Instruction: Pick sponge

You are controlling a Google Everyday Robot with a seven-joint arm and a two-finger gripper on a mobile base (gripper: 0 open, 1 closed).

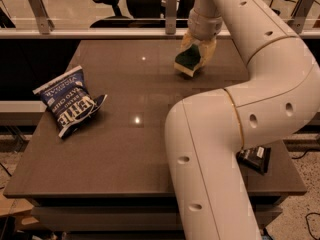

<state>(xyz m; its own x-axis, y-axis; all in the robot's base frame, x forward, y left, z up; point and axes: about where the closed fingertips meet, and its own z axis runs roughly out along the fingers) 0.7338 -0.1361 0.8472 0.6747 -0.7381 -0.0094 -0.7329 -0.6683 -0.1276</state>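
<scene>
The sponge [187, 60] has a dark green top over a pale yellow base. It is tilted and held off the table at the far middle, between the fingers of my gripper [196, 56]. The gripper hangs from the wrist at the top of the view and is shut on the sponge. The sponge's shadow falls on the table just below it. My large white arm crosses the right half of the view and hides the table's right side.
A blue chip bag [67, 102] lies on the brown table [120, 149] at the left. A small dark object [255, 158] sits at the table's right edge behind my arm. A rail and office chairs stand beyond the far edge.
</scene>
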